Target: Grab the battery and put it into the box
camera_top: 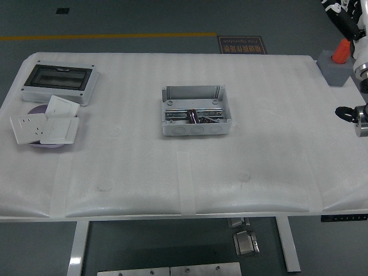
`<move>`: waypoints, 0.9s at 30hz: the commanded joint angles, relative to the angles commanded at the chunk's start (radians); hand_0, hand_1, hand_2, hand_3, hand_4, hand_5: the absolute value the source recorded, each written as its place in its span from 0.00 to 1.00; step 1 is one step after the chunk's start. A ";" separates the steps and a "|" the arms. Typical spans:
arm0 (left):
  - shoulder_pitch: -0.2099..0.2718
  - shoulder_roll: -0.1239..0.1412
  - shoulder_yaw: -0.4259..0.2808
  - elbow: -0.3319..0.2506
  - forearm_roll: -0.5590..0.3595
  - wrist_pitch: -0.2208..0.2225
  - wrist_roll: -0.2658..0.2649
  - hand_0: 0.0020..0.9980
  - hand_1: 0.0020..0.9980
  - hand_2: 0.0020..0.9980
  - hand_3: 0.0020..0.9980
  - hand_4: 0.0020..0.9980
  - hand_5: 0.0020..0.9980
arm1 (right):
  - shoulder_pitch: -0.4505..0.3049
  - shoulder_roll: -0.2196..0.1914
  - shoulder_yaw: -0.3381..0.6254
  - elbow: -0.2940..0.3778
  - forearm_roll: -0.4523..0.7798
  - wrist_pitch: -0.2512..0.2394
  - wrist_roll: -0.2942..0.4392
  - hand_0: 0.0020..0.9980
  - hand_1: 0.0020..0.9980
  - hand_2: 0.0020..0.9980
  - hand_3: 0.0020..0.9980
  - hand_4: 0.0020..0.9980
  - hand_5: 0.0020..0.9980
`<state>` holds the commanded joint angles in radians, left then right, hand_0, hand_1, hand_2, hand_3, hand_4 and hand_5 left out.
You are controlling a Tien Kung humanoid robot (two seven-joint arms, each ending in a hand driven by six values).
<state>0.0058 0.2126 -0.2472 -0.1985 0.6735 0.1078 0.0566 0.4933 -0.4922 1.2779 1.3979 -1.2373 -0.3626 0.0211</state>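
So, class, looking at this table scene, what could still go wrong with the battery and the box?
1. The dark cylindrical battery lies among metal parts inside the open grey plastic box; it may sit loosely and roll if the box is bumped.
2. The right hand sits at the table's right edge; reaching in again could nudge the box.
3. The white wall sockets overhang their purple plate and could slide off.
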 joint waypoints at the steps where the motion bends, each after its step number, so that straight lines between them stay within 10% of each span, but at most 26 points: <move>1: -0.002 0.001 0.003 0.000 -0.001 0.001 -0.002 0.59 0.62 0.57 0.70 0.65 0.24 | -0.004 -0.001 0.002 0.000 0.001 0.000 0.000 0.71 0.67 0.74 0.79 0.90 0.65; 27: 0.001 -0.009 0.004 0.002 -0.013 0.003 -0.004 0.59 0.62 0.56 0.70 0.65 0.24 | -0.065 -0.021 0.097 0.032 -0.015 -0.007 -0.007 0.71 0.67 0.74 0.79 0.90 0.65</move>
<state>0.0068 0.2035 -0.2432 -0.1961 0.6608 0.1106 0.0527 0.4287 -0.5135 1.3748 1.4298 -1.2527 -0.3698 0.0142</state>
